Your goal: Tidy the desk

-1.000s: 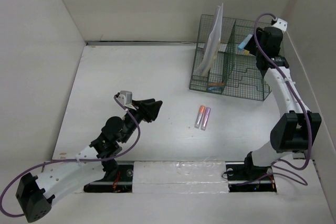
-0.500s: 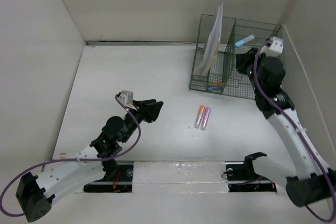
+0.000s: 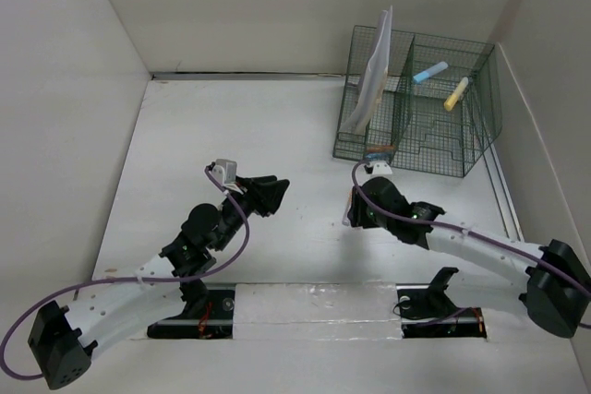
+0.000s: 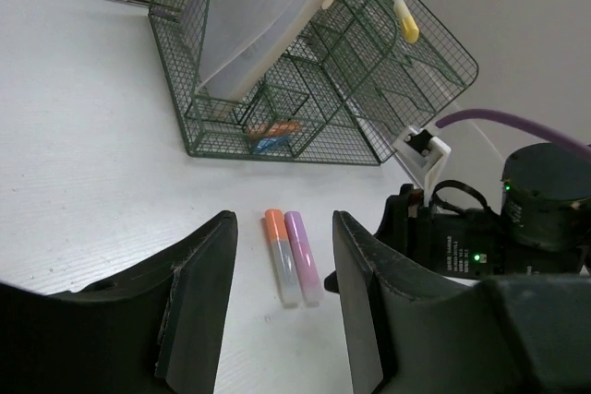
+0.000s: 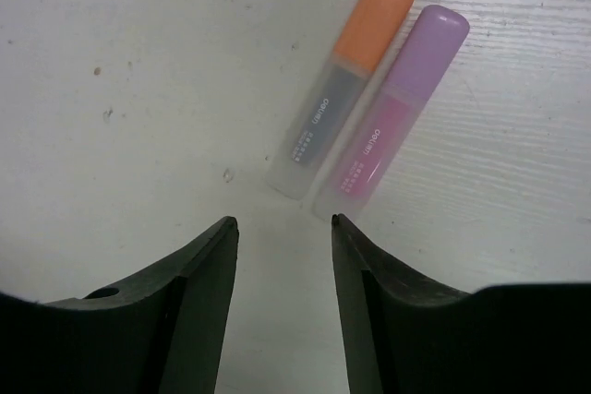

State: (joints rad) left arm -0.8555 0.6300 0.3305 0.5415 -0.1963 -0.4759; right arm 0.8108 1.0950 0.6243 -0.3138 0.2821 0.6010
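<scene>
Trainee: Markers were the step in hand, I took it. Where did the right gripper (image 5: 282, 221) stand?

Mentor: Low over the desk (image 3: 231, 126) — the wide white top beneath both arms. Its fingers were apart with nothing between them, just short of the clear ends of the orange marker (image 5: 343, 80) and the purple marker (image 5: 392, 113). The left gripper (image 4: 282, 220) hung off to the side, also spread and empty.

Trainee: How should it have gone in?

Mentor: I judged it wanted one barrel only. The two lay touching, side by side, so a finger had no gap to enter. Better to shift over the orange one, set the fingers across its width, and let the inner finger part the pair on the way down. Grip mid-barrel, not the rounded cap.

Trainee: Slippery?

Mentor: Probably. They were smooth plastic cylinders with frosted see-through bodies and opaque domed caps — likely to roll on that matte, finely grained top. The wire rack (image 3: 434, 140) beyond was thin dark-green mesh, with a blue marker (image 3: 430, 72) and a yellow marker (image 3: 455, 94) already in it.
</scene>
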